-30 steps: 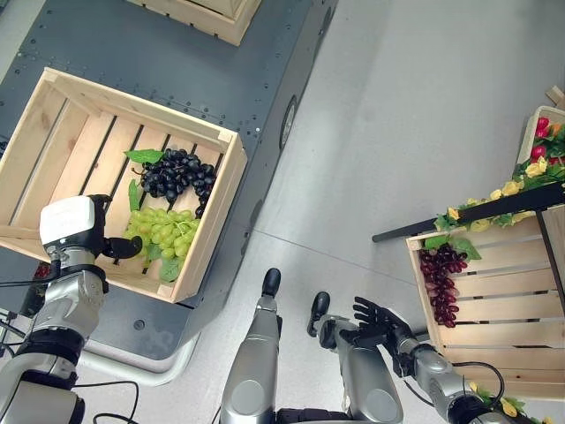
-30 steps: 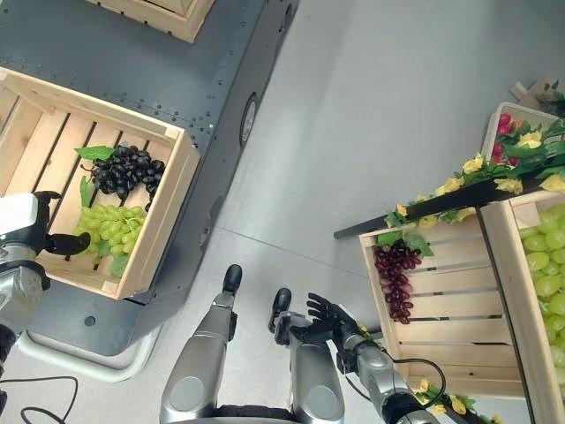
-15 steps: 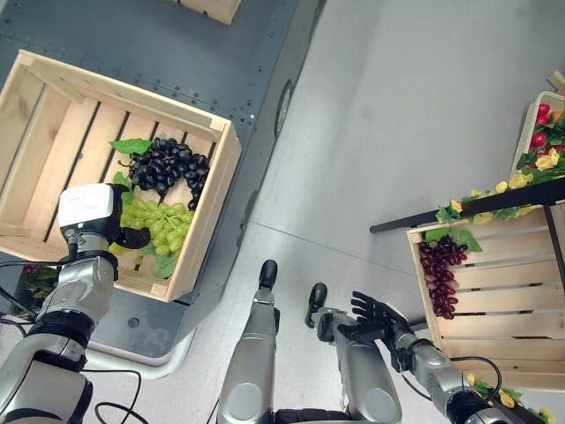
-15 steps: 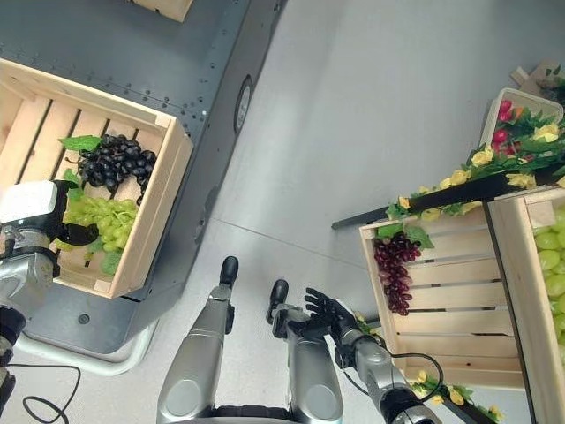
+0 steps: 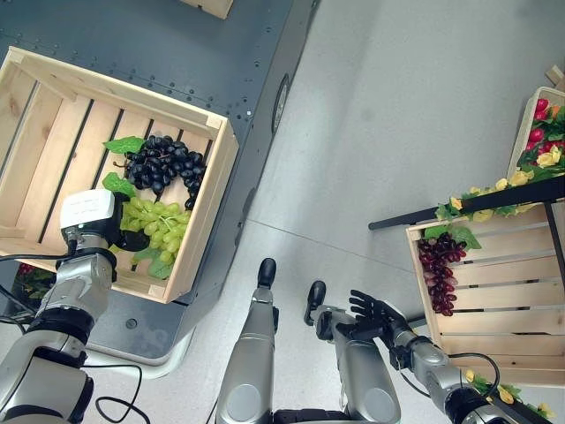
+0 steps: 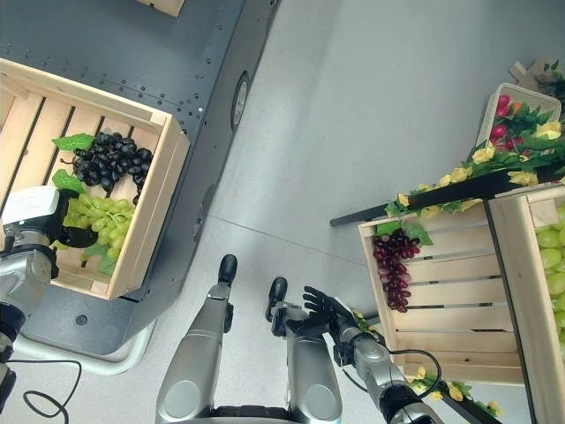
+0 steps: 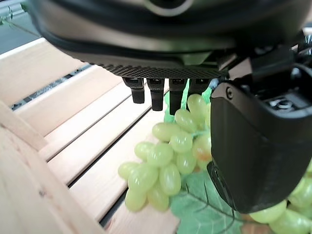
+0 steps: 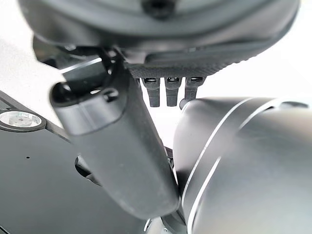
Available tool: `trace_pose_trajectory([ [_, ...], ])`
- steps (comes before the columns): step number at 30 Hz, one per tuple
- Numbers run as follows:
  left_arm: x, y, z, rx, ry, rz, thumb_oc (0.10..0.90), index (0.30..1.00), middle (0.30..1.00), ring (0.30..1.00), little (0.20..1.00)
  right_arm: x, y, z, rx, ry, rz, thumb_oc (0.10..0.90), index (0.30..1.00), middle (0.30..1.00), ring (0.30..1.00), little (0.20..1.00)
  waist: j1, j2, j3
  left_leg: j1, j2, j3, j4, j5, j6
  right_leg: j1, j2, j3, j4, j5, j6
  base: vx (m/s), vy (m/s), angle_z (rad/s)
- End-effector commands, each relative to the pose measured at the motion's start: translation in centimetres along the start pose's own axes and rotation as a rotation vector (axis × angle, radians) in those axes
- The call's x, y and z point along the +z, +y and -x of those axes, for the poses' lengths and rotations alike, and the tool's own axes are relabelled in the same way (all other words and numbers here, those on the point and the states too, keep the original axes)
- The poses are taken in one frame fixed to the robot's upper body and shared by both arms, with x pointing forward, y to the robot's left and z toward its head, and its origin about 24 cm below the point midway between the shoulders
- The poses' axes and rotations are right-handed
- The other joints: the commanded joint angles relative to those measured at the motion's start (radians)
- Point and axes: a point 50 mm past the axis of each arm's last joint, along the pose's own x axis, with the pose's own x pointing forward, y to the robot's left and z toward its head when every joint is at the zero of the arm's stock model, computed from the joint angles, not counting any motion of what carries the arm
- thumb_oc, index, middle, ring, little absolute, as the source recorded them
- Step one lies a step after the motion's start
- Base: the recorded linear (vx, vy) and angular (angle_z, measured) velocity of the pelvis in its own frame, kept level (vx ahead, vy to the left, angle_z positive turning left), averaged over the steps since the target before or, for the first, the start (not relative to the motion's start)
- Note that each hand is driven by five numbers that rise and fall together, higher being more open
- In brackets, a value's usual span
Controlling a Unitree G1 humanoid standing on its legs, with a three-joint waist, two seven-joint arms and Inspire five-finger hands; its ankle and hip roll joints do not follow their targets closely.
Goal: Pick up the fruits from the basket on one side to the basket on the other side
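Note:
A wooden crate (image 5: pixel 216 177) on the dark platform at the left holds a bunch of black grapes (image 5: pixel 163 165) and a bunch of green grapes (image 5: pixel 159 225). My left hand (image 5: pixel 88 216), with its white cover, hovers open over the near end of the green grapes. In the left wrist view its straight fingers (image 7: pixel 156 92) hang just above the green grapes (image 7: pixel 165 161) and the thumb (image 7: pixel 258 146) stands beside them. My right hand (image 5: pixel 375 314) is open with spread fingers, low near the second crate (image 5: pixel 494 291), where dark red grapes (image 5: pixel 439 272) lie.
A black bar (image 5: pixel 468 208) with yellow flowers (image 5: pixel 538 159) runs above the right crate. Another crate of green grapes (image 6: pixel 552 256) sits at the far right. A further crate's corner (image 5: pixel 207 7) shows at the top. Grey floor lies between the crates.
My left hand has come in over the green grapes from the crate's near edge. The view has shifted a little. The right hand has stayed in place.

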Motion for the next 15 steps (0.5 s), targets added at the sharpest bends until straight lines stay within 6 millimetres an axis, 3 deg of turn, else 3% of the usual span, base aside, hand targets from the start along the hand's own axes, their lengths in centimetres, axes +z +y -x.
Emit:
trace_pose_trajectory([
  [1, -0.9, 2.0, -0.4, 0.025, 0.026, -0.05, 0.8, 0.9, 0.9, 0.9, 0.9, -0.4, -0.3, 1.0, 0.025, -0.01, -0.002, 0.8, 0.9, 0.9, 0.9, 0.9, -0.011, 0.02, -0.011, -0.023, -0.053, 0.094, 0.086, -0.11, 0.037, 0.021, 0.036, 0.001, -0.05, 0.05, 0.004, 0.0, -0.011, 0.04],
  [14, 0.7, 2.2, -0.2, -0.037, -0.114, -0.022, 0.8, 0.9, 0.9, 0.9, 0.9, -0.6, -0.7, 1.2, 0.017, -0.008, 0.008, 0.8, 0.9, 0.9, 0.9, 0.9, -0.009, 0.026, -0.011, -0.011, -0.052, 0.092, 0.065, -0.101, 0.034, 0.029, 0.036, -0.009, -0.065, 0.054, 0.007, 0.0, -0.001, 0.01],
  [15, 0.7, 2.3, -0.2, -0.033, -0.121, -0.01, 0.624, 0.636, 0.636, 0.636, 0.636, -0.7, -0.7, 1.2, 0.014, -0.006, 0.006, 0.8, 0.9, 0.9, 0.9, 0.9, -0.009, 0.026, -0.011, -0.005, -0.052, 0.091, 0.059, -0.099, 0.033, 0.035, 0.037, -0.01, -0.073, 0.056, 0.007, 0.0, 0.0, 0.0],
])
